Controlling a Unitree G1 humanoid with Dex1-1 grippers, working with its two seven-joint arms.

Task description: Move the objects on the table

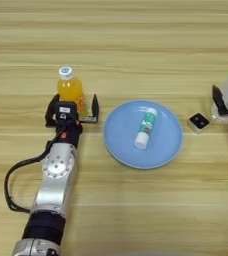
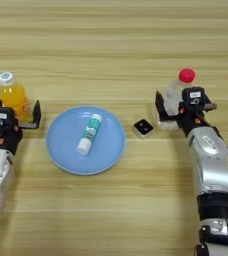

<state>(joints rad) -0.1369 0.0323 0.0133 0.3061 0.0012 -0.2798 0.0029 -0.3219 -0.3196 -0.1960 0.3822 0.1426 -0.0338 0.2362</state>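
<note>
Status: both arms are out on the wooden table (image 1: 136, 50), one at each bottle.

My left gripper (image 1: 72, 111) is spread wide around the base of the orange juice bottle with a white cap (image 1: 70, 89). The bottle stands upright between the fingers; one finger is on each side with a visible gap, so there's no clamp yet.

My right gripper (image 2: 182, 111) is at the clear plastic bottle with red cap (image 2: 178, 92), also upright, on the right side of the table. One finger sits on the bottle's left and the rest of the hand is against its right front. It looks spread around the bottle, not squeezed, but I can't confirm contact on the far side.

Between the arms:
- The blue plate (image 2: 61, 150) is in the centre, and the white tube with green label (image 2: 88, 133) lies flat on it, on a diagonal. That one looks already placed.
- The small white cube with black top (image 2: 143, 128) is on the bare table between the plate's right rim and the clear bottle, just beside the right gripper's finger and touching nothing.

My read on progress: tube done, cube untouched, and both bottles bracketed but not gripped or lifted. Next is closing on the bottles. Both are tall and upright, so a low grip could tip them.
</note>
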